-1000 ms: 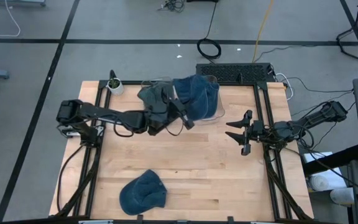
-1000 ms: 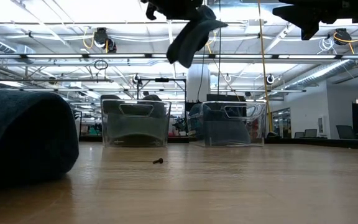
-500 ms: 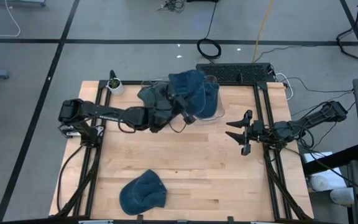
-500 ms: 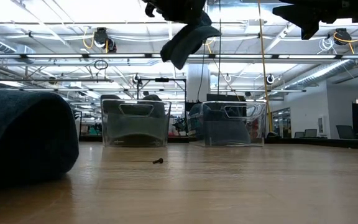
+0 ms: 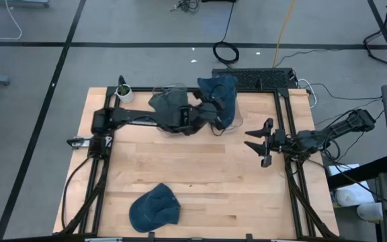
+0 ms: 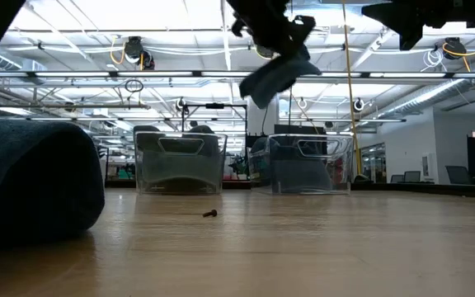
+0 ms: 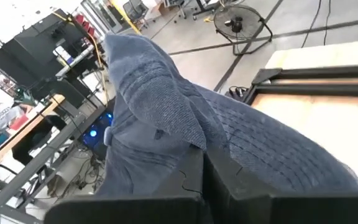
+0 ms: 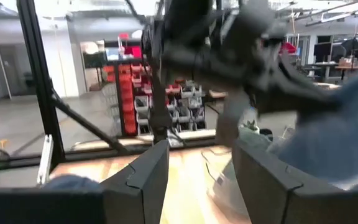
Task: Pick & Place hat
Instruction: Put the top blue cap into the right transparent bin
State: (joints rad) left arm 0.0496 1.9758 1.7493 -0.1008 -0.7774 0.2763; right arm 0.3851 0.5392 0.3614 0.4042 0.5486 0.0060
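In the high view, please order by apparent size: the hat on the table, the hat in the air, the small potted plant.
1-2. Hat on the table and hat in the air: too alike, and the raised one is nearer the camera.
3. Potted plant.

We see the table (image 5: pixel 200 181) evenly lit from above in the high view, shadows soft and short. In the low view we look straight into bright ceiling lights (image 6: pixel 130 49), glare washing out the top; the near dark hat (image 6: pixel 31 181) looms out of focus. In the right wrist view the left arm (image 8: pixel 229 43) smears with motion blur. In the left wrist view the held hat (image 7: pixel 185 137) is crisp, the room behind it soft.
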